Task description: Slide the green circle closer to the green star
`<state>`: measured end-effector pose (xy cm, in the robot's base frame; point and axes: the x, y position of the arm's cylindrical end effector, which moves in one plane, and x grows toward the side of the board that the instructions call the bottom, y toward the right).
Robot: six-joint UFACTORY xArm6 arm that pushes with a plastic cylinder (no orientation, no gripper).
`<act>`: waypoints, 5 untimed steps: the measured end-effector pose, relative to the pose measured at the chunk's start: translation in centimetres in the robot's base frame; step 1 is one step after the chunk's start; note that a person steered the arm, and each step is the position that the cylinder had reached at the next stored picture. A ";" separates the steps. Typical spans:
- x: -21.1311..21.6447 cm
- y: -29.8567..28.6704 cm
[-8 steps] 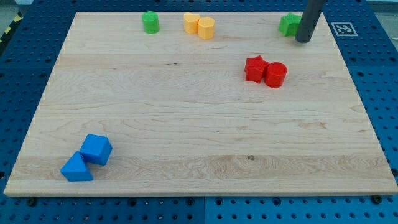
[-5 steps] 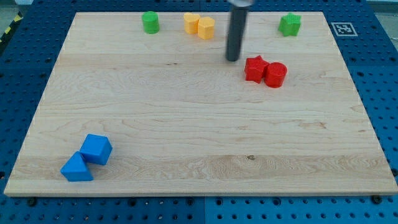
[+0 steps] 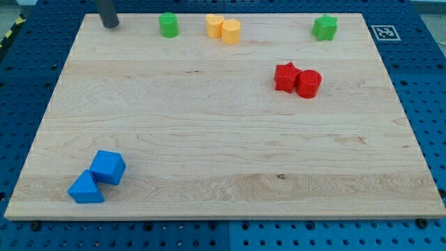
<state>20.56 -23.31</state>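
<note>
The green circle [image 3: 168, 26] stands near the top edge of the wooden board [image 3: 209, 125], left of centre. The green star [image 3: 325, 28] sits near the top right corner, far from the circle. My tip [image 3: 111, 25] rests on the board near the top left, a short way to the left of the green circle and not touching it.
Two yellow blocks [image 3: 223, 28] sit touching between the green circle and the green star. A red star [image 3: 286, 77] and a red cylinder [image 3: 309, 84] touch each other right of centre. A blue cube [image 3: 108, 167] and a blue triangle [image 3: 86, 188] sit at the bottom left.
My tip has swept left along the top of the board, from beside the green star, past the yellow blocks, to the left of the green circle. No block has moved.
</note>
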 end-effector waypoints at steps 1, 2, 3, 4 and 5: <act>-1.4 2.2; -1.3 3.3; -1.2 7.6; -0.3 10.1; 1.2 10.5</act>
<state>21.77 -12.85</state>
